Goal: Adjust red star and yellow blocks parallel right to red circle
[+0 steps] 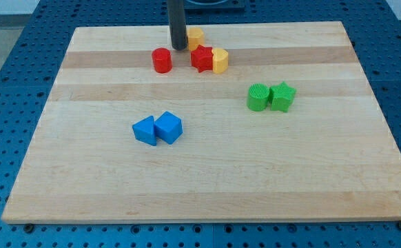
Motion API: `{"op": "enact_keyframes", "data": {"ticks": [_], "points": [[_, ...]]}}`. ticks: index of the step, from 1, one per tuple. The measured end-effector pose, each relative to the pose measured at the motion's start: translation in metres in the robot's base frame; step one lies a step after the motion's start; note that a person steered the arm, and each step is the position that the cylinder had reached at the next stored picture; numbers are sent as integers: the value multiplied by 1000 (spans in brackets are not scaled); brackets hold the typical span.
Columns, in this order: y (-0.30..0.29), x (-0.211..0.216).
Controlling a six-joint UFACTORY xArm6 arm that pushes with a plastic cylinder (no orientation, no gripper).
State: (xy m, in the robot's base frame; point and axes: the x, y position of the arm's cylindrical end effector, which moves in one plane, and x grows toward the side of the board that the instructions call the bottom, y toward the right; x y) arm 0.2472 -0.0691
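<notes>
The red circle (162, 60) stands near the view's top, left of centre. The red star (202, 58) lies to its right, touching a yellow block (220, 60) on the star's right side. A second yellow block (196, 37) sits just above the star, partly hidden by the rod. My tip (179, 48) rests on the board between the red circle and the red star, slightly above them and right beside the upper yellow block's left side.
A green circle (258, 97) and a green star (282, 96) touch each other at the view's right. Two blue blocks (145, 130) (168, 127) touch each other left of centre. The wooden board (200, 193) lies on a blue perforated table.
</notes>
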Motion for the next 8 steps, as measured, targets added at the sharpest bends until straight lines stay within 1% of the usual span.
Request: {"op": "enact_keyframes", "data": {"ticks": [1,2,3,6,8], "points": [[-10,-27],[1,-34],[22,-29],[90,8],[115,22]]}}
